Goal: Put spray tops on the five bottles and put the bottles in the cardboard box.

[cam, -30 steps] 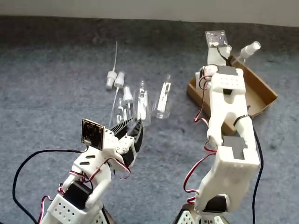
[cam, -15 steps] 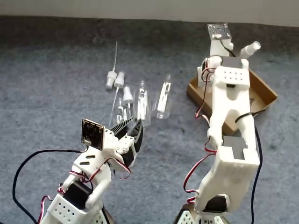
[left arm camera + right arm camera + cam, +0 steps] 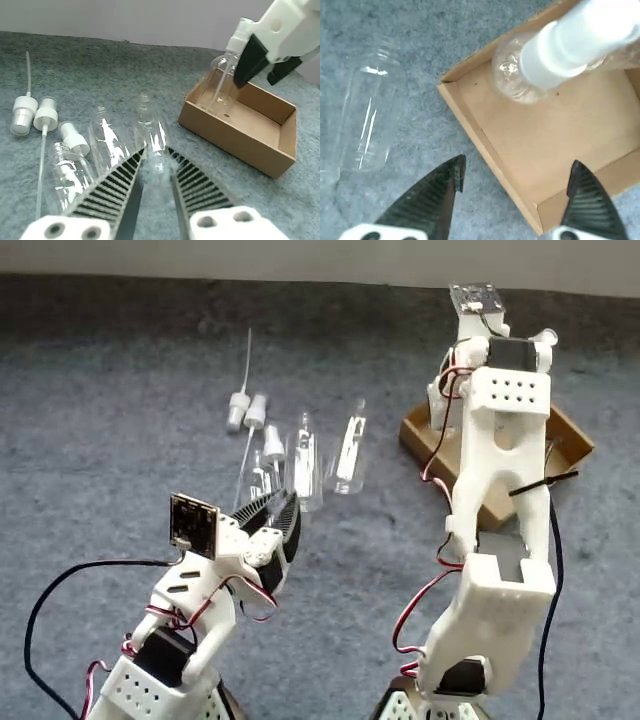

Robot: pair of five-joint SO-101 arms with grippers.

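**A:** What's in the box (image 3: 235, 132)?

**B:** Two capped bottles (image 3: 220, 82), standing at a corner (tilted a little, I think). The right end effector (image 3: 519, 165) hangs over them, jaws wide apart and empty.

**A:** Risk?

**B:** On lifting away, a finger could clip a spray top (image 3: 239, 32) and tip its bottle out.

**A:** And the left?

**B:** The left end effector (image 3: 155, 151), jaws slightly apart, hovers over loose bottles (image 3: 150, 127) lying on the tabletop (image 3: 100, 65). They're round, so a closing grip may roll them aside.
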